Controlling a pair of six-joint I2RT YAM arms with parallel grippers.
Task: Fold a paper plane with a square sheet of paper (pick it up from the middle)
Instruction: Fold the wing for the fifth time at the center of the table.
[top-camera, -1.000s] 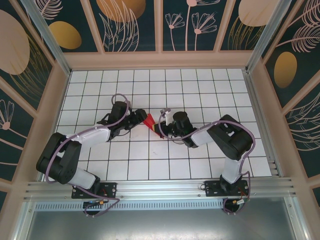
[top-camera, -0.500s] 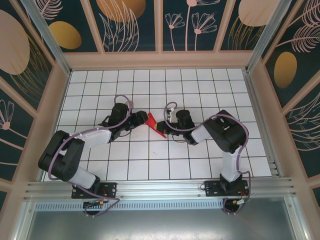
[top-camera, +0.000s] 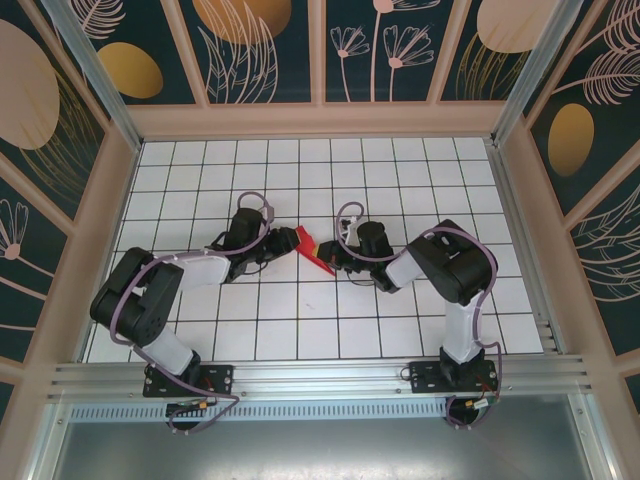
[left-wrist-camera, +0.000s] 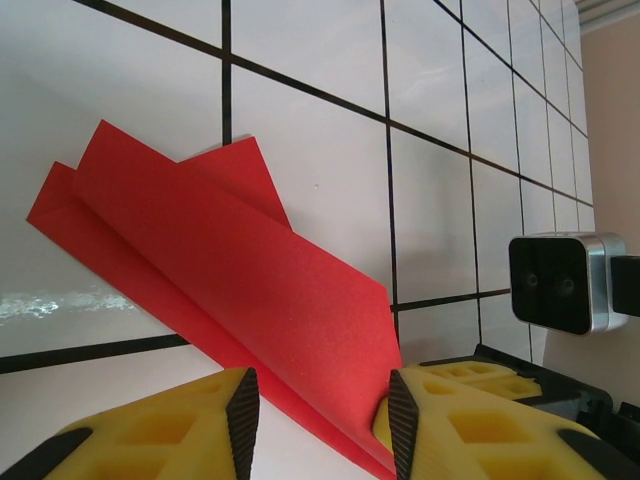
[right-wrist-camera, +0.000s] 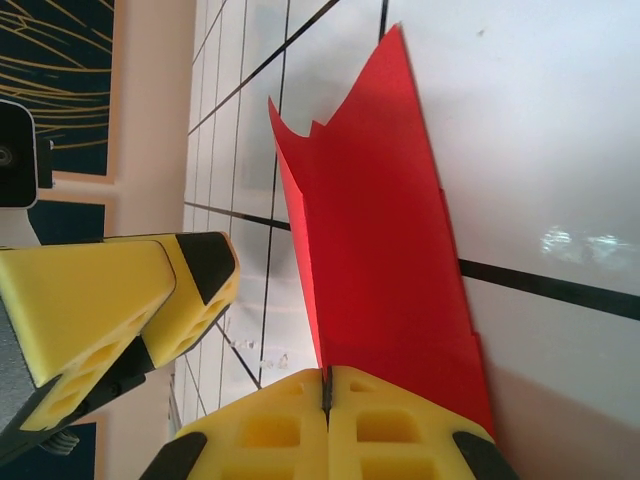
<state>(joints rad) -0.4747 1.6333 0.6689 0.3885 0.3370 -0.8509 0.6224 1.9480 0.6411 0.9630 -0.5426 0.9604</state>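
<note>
Both arms reach inward with wrists low, grippers facing each other. The left gripper (left-wrist-camera: 320, 420) has its jaws parted, one on either side of the paper (left-wrist-camera: 230, 260). The right gripper (right-wrist-camera: 327, 385) is clamped tight on the paper's edge.

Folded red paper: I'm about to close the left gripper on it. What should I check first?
1. Hold of the right gripper on the folded red paper: ok, jaws shut on one end.
2. Paper between the fingers of the left gripper: ok, jaws stand apart on either side of it.
3. Left grip secured: not ok, a gap shows beside one pad.
4. Layers aligned at the far tip: cannot tell.
5. Paper lifted clear of the table: cannot tell.
</note>
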